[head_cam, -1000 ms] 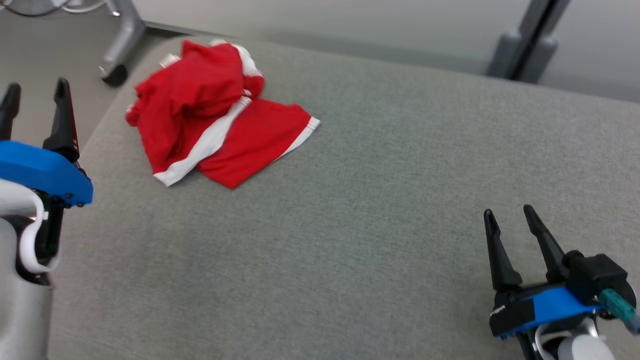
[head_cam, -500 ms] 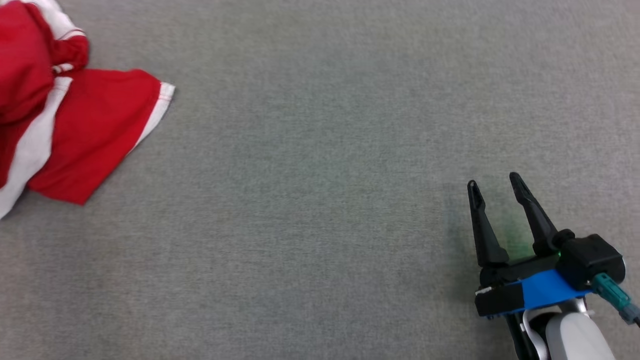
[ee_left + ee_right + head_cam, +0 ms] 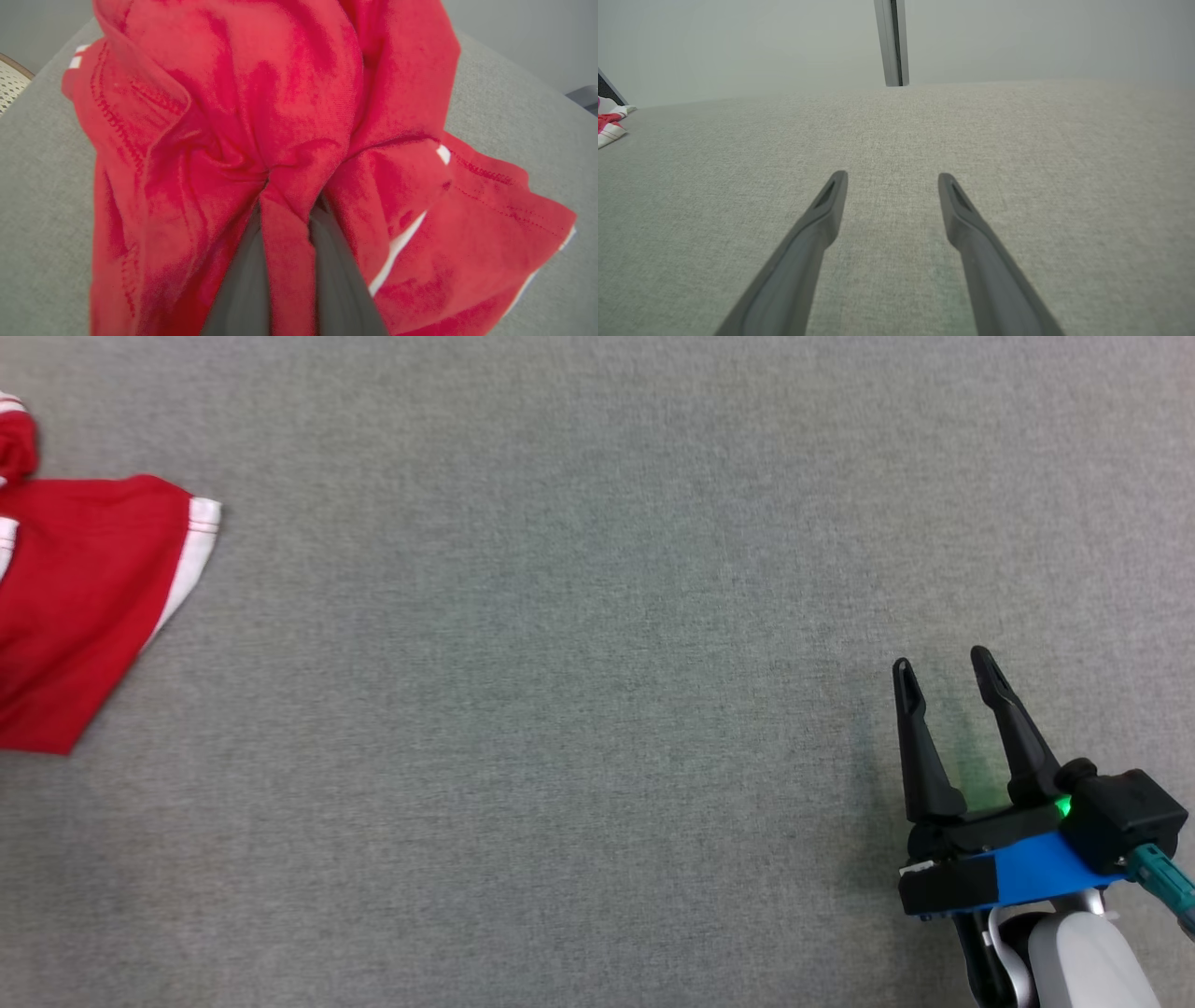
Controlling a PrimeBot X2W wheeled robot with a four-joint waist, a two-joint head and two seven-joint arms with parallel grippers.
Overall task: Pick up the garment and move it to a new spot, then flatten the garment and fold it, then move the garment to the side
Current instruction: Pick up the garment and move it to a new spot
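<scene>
Red, white-trimmed garment point(image 3: 84, 607) — grey surface point(image 3: 560, 663).

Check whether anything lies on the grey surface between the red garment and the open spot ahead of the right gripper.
Nothing visible does. The garment lies at the head view's left edge, a fold of it pinched by the left gripper. From there across to the right gripper, which is open, the grey surface shows nothing in the path.

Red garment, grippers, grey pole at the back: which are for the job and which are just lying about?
For the job: red garment, pinched by the left gripper; right gripper, open and empty; grey fabric surface under it.

Just lying about: grey pole behind the surface; pale woven thing beside the surface.
</scene>
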